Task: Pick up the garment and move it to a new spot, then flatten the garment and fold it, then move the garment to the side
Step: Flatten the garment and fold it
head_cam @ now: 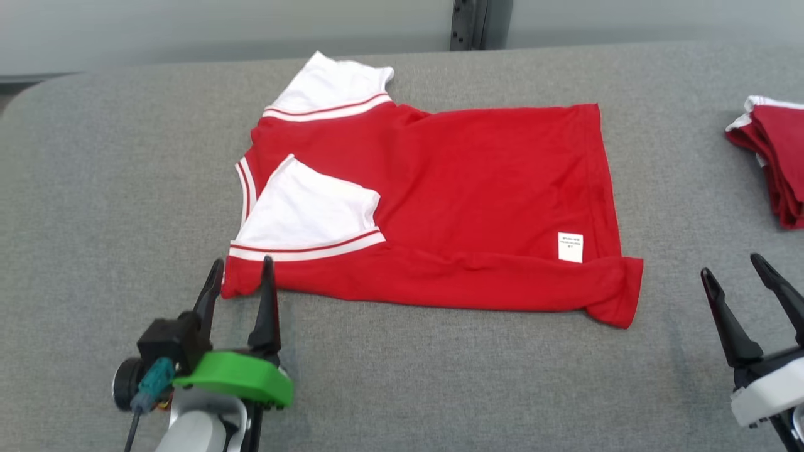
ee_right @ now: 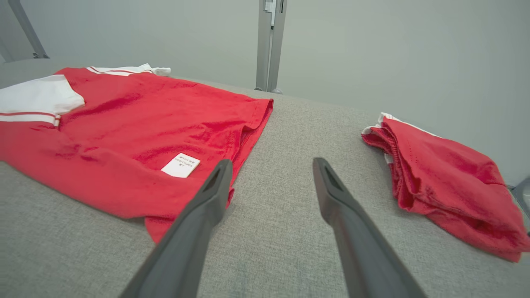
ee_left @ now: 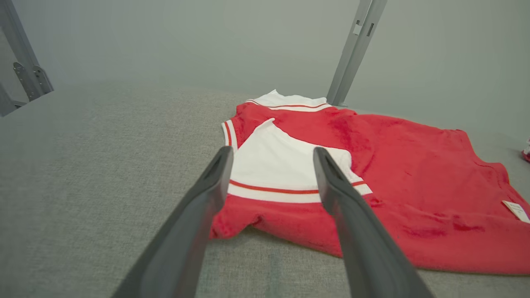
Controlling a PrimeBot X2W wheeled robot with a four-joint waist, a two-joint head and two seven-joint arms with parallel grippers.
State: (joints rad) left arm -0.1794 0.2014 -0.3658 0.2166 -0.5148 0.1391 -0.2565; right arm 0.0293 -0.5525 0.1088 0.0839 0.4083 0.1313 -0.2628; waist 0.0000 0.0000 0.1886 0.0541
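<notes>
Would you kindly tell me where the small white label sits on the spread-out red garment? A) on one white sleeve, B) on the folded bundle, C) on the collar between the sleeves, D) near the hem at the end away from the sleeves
D: the white label lies on the garment close to its hem, far from the white sleeves.

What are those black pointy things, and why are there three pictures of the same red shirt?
The black pointy things are a robot's fingers. It has two arms, each ending in a gripper with two long fingers. One picture comes from a camera on its head: there the left gripper is at the lower left and the right gripper at the lower right. The other two come from cameras on its wrists, looking along the fingers. A red shirt with white sleeves, partly folded, lies on a grey padded table. A second red bundle sits off to the right. Both grippers are open and hold nothing.
</notes>
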